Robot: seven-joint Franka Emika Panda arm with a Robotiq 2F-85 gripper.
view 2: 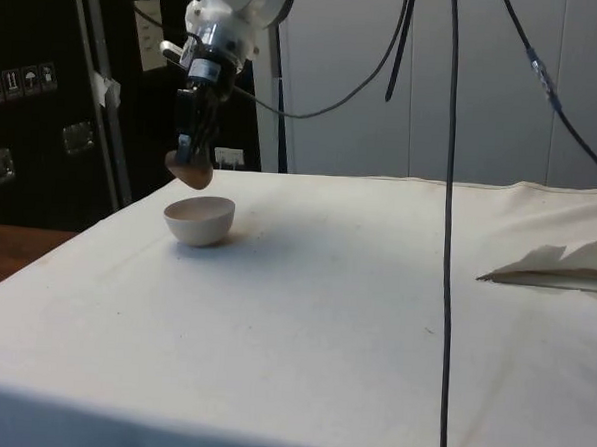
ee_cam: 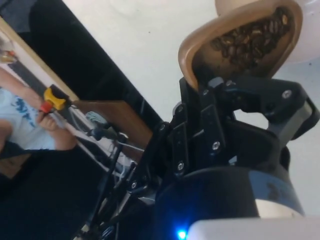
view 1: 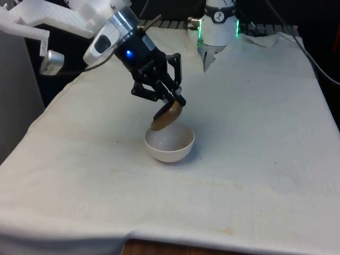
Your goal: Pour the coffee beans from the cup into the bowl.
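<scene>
The gripper [view 1: 171, 103] is clamping the tan cup [view 1: 168, 115] by its rim, tipping it just above the white bowl [view 1: 169, 143], coffee beans [ee_cam: 250, 40] sitting inside.

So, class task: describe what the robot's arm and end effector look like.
The arm is white, with a silver ring at the wrist. The end effector is black, built of bolted linkage pieces with two fingers. A dark cable runs from it in the side view.
</scene>
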